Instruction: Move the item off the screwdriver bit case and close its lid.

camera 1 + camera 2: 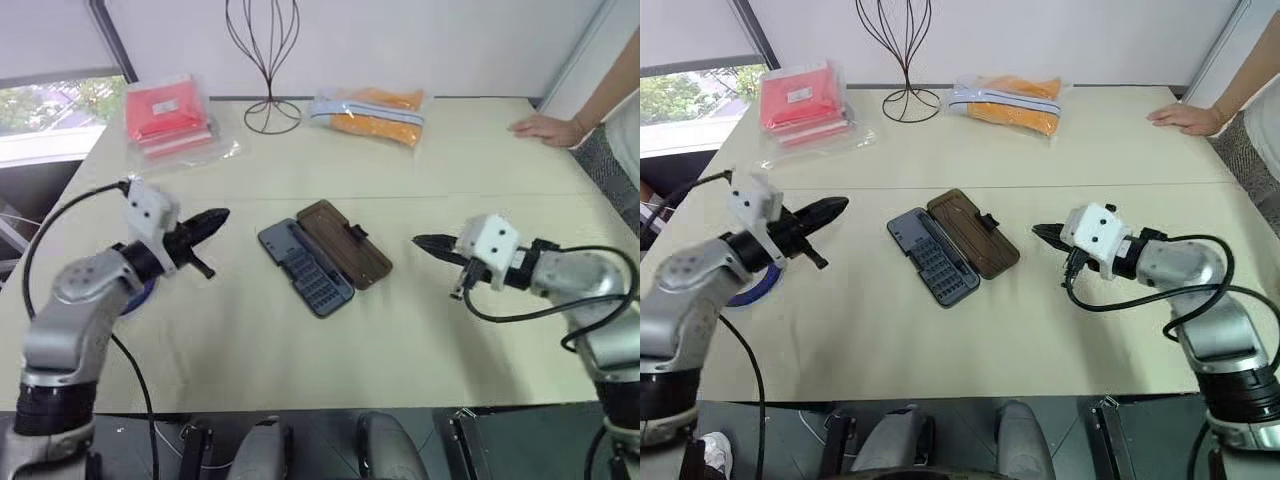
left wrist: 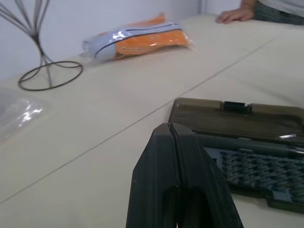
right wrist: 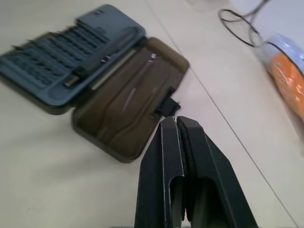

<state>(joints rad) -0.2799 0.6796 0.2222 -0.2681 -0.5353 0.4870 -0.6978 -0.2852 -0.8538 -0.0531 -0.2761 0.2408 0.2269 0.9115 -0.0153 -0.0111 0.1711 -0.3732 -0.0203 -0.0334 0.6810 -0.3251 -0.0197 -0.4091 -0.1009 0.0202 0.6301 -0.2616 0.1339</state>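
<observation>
A: Status?
B: Both grippers, left (image 1: 218, 219) and right (image 1: 425, 243), fingers pressed together, holding nothing. Case (image 1: 305, 267) mid-bench between them, lid (image 1: 345, 243) flat open.
A: Risk?
B: Pushing the lid may skid the case.

case (image 1: 305, 268): dark grey-blue tray, rows of small dark bits | lid (image 1: 345, 243): smoky brown, see-through, black latch tab | packet (image 1: 165, 112) left of the wire stand (image 1: 265, 62): red | packet (image 1: 370, 112) right of it: orange, pale stripe, perhaps a shoe | stand: black wire | table (image 1: 300, 350): plain beige
</observation>
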